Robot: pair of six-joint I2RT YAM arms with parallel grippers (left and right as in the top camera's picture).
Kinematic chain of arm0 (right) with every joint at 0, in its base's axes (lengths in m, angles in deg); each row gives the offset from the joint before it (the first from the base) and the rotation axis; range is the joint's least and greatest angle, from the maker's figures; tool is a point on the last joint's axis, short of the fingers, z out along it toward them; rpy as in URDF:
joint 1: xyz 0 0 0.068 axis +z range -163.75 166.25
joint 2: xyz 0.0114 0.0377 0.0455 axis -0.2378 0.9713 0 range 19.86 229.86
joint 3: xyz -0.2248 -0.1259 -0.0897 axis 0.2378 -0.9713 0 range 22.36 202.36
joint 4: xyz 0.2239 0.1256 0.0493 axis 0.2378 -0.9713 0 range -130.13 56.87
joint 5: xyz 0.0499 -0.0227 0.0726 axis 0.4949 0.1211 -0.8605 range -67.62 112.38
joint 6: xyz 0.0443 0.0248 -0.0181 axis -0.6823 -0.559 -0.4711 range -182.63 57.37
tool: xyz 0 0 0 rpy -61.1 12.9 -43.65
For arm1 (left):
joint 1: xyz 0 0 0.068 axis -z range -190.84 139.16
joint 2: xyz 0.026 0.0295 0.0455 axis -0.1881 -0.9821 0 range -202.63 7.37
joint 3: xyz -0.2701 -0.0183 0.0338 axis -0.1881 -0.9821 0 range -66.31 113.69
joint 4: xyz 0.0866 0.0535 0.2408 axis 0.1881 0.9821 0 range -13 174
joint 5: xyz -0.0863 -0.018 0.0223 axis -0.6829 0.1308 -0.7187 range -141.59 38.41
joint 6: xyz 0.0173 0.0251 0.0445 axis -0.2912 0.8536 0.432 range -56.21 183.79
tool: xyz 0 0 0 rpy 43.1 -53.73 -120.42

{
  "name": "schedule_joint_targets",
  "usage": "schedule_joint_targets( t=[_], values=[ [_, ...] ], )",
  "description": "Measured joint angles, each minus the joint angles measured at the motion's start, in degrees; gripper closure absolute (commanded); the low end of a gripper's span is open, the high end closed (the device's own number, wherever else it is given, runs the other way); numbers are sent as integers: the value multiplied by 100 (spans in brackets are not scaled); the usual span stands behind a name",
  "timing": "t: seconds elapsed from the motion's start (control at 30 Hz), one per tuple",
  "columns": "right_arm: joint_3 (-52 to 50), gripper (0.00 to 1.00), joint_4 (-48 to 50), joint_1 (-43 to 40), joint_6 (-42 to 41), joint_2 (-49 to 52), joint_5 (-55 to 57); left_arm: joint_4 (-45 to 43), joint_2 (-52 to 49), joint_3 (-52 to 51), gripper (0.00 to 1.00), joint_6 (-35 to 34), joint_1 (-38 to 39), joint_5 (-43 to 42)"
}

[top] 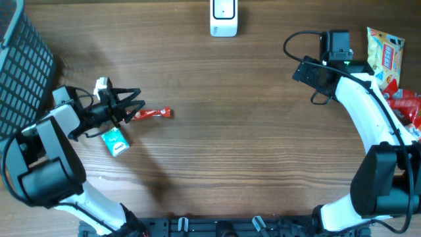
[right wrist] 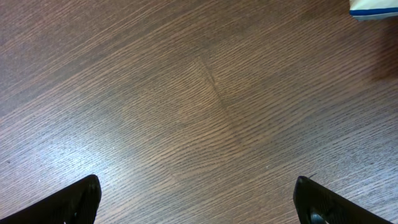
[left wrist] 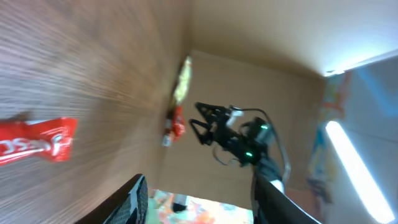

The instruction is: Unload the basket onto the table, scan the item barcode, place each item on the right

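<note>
Showing my left gripper [top: 139, 104] part-open and holding nothing, just beside the red snack bar [top: 156, 113] lying flat on the tabletop [top: 230, 151] near a teal packet [top: 116, 141], while my right gripper [right wrist: 198, 186] stands wide above the wood, well apart from the white scanner [top: 223, 18].

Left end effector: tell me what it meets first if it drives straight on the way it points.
Possibly the right gripper, across the table ahead of the left end effector, though whether it would pass above the red packet is unclear.
</note>
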Motion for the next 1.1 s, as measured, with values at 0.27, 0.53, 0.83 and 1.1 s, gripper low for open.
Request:
schedule_joint_targets(
  t=[0.27, 0.53, 0.83, 1.1],
  values=[
    [0, 0, 0, 0, 0, 0, 0, 1056, 1561, -2, 44, -4, 708, 2916],
    [0, 0, 0, 0, 0, 0, 0, 1725, 2962, -2, 4, -1722, 1899, 6673],
    [0, 0, 0, 0, 0, 0, 0, 927, 3014, -2, 0, -4612, 2479, 7919],
    [0, 0, 0, 0, 0, 0, 0, 909, 2474, -2, 0, -6620, 2479, 8002]
  ],
)
